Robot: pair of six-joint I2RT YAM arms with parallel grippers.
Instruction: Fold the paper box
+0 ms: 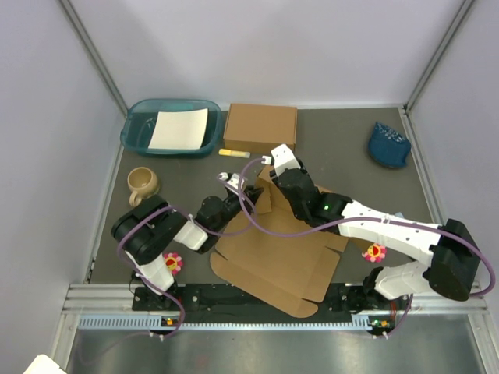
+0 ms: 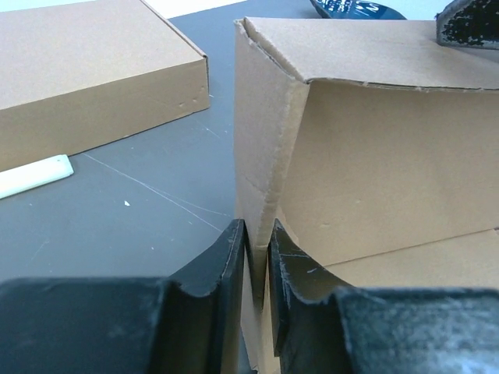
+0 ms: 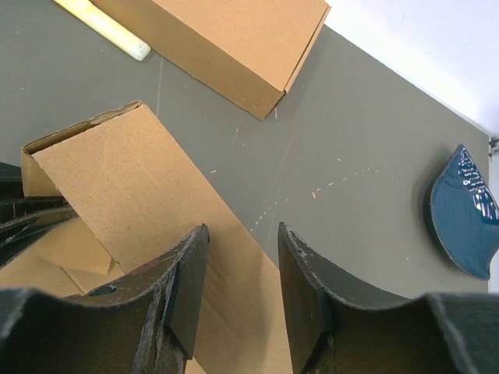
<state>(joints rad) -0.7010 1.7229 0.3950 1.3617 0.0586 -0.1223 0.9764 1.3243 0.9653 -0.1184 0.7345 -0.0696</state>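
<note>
Step in hand: erecting the first corner of the paper box (image 1: 273, 261). The sheet lies at the centre of the table (image 1: 351, 156), between the two arms; most of it is flat toward the near edge, while its far-left portion stands up as a wall with a flap bent over the top.

The left gripper (image 2: 257, 261) has its jaws narrow, one finger on each side of the upright corner crease; we judge it to be pinching that wall (the cardboard fills the slit between the fingers). The right gripper (image 3: 243, 257) hovers above the raised flap; its jaws are parted to a middling width, with nothing between them. A closed cardboard box (image 1: 261, 128) and a cream stick (image 1: 234, 153) lie just beyond, apart from the work.

Next move, as we judge it: the right gripper descends onto the flap and presses it inward; the left gripper holds the corner upright a moment longer, then opens; without that support the wall is likely to spring flat.
</note>
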